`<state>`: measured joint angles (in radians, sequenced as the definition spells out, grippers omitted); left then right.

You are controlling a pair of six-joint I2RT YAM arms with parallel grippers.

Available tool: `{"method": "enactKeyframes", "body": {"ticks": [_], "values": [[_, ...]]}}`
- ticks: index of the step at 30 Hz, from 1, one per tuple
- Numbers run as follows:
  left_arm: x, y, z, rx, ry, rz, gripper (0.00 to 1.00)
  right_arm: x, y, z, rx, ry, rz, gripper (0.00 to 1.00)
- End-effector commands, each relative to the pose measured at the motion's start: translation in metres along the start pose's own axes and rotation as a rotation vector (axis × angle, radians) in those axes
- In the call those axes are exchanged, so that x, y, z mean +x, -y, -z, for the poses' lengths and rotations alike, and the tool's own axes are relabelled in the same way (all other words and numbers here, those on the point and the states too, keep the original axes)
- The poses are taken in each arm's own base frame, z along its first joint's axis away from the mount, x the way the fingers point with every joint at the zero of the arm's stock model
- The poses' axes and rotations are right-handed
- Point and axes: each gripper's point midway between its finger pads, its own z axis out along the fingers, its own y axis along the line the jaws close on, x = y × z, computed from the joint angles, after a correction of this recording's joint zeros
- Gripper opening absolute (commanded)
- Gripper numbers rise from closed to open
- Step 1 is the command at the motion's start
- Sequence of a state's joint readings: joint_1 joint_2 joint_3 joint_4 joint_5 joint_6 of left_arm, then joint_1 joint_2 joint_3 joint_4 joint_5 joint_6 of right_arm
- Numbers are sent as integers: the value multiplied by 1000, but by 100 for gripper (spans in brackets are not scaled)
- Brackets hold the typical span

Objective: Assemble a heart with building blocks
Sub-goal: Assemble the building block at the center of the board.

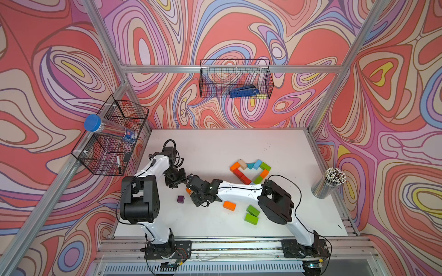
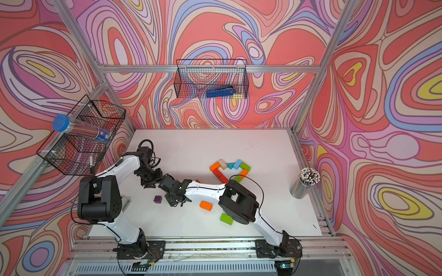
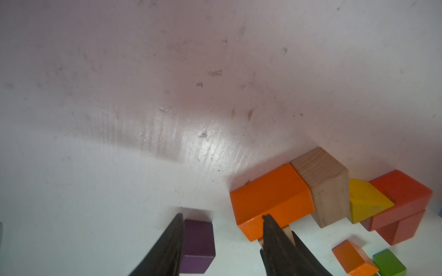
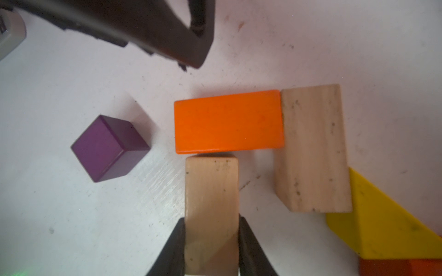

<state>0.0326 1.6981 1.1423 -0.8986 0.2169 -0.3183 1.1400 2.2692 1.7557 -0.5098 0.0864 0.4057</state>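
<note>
A white, scratched table [image 1: 215, 148] is seen. On it a heart outline of coloured blocks [image 1: 241, 177] is laid. Nearer the front, a purple cube [image 1: 180, 199], an orange brick [image 1: 229, 205] and two green bricks [image 1: 253, 210] are placed, well apart from a metal cup of pencils [image 1: 327, 184] at the right edge

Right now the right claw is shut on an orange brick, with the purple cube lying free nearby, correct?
No. The right claw is shut on a plain wood brick, not an orange one; the right wrist view shows it. The orange brick lies free just beyond its end. The purple cube does lie free nearby.
</note>
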Motion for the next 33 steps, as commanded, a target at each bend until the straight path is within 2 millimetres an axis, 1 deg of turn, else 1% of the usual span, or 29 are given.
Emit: {"method": "enactKeyframes", "body": {"ticks": [1, 9, 14, 25, 27, 33], "values": [[13, -4, -6, -14, -57, 14, 54, 11, -1, -15, 5, -35, 20, 32], [13, -3, -6, -13, -57, 17, 54, 11, -3, -15, -7, -34, 23, 34], [13, -4, -6, -14, -57, 17, 54, 11, -7, -15, -28, -32, 39, 34], [14, -4, -6, -16, -57, 19, 54, 13, -6, -16, -29, -35, 47, 34], [14, -4, -6, -19, -57, 20, 55, 12, -6, -15, -29, -32, 47, 38], [13, -5, -5, -22, -55, 21, 57, 4, -10, -10, -47, -2, 45, 54]]}}
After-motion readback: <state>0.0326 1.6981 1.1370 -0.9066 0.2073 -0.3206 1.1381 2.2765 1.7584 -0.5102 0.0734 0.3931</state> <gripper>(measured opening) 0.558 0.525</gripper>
